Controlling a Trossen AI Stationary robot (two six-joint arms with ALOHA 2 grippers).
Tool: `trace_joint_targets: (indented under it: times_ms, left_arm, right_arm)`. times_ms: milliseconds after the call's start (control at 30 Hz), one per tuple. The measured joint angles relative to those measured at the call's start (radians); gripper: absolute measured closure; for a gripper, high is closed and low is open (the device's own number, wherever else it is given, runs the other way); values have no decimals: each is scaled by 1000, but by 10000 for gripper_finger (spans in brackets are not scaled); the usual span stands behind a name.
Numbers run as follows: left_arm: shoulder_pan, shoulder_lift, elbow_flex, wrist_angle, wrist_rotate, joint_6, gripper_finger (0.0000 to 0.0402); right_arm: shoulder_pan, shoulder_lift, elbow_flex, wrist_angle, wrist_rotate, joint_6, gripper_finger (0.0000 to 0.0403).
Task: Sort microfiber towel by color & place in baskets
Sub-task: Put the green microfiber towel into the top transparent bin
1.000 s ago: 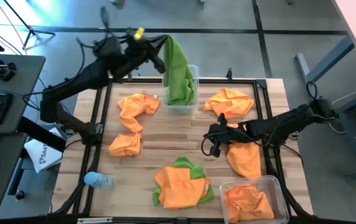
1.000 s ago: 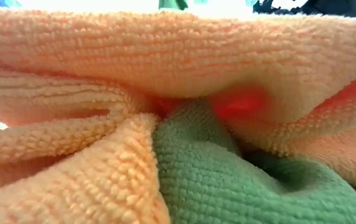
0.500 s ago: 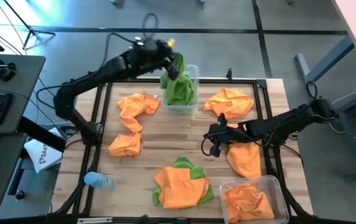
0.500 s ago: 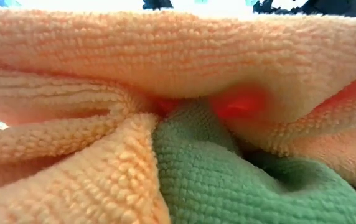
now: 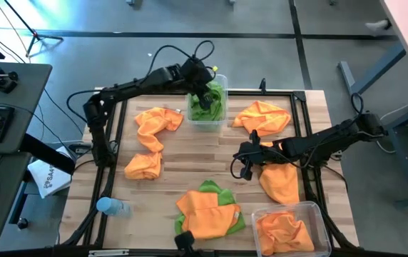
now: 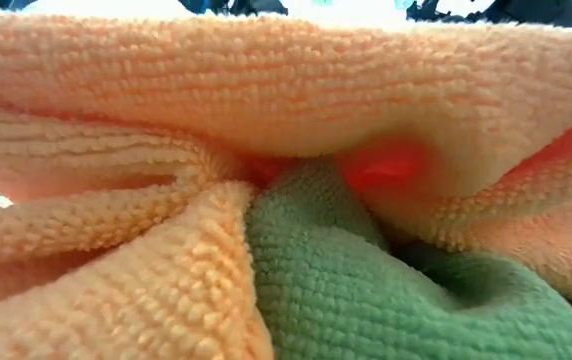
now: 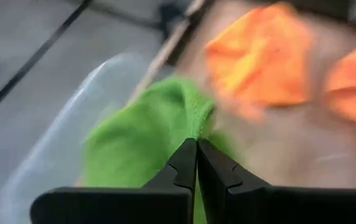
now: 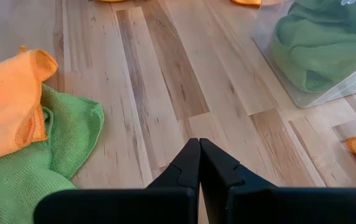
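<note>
Left claw (closed) above basket.

Towel in far basket

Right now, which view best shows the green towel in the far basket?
The high view: the green towel sits in the clear basket with the left gripper over it. Left wrist view shows it close but blurred; right wrist view shows it through the basket wall; low view is blocked by other towels.
</note>
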Motion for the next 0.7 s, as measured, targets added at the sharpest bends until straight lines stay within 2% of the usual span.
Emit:
trace_joint_targets:
  times_ms: [100, 267, 400, 467, 633, 700]
  left_arm:
    - [23, 20, 0, -37, -7, 14, 401]
    - [30, 81, 0, -56, 97, 40, 401]
    - [27, 151, 0, -54, 135, 44, 401]
    - [27, 185, 0, -54, 126, 49, 401]
    - [27, 233, -1, -46, 0, 48, 401]
    - [28, 238, -1, -45, -7, 67, 401]
  right_arm:
    - [0, 13, 0, -1, 0, 0, 402]
    - [-1, 69, 0, -1, 20, 6, 402]
    - [-1, 89, 0, 8, 20, 29, 402]
    - [0, 89, 0, 8, 21, 27, 402]
    - [0, 89, 0, 8, 21, 27, 402]
    - [0, 89, 0, 8, 21, 27, 402]
